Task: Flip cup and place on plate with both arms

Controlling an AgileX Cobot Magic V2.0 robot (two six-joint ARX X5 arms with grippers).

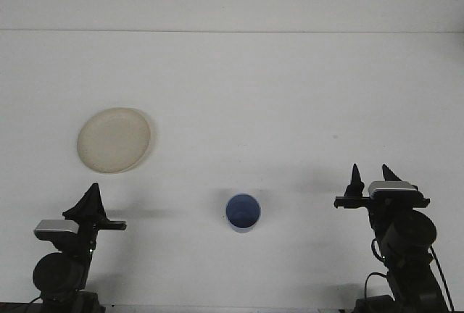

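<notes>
The blue cup (243, 212) is sitting low at center frame on the white tabletop (261, 96), roughly midway between the left claw (91, 201), seemingly closed, and the spread-fingered right claw (372, 178), with the plate (114, 139) lying at upper left.

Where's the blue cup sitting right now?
In the front view the blue cup stands on the white table, near the front edge just right of centre, between the two grippers and apart from both. The plate lies further back to its left.
</notes>
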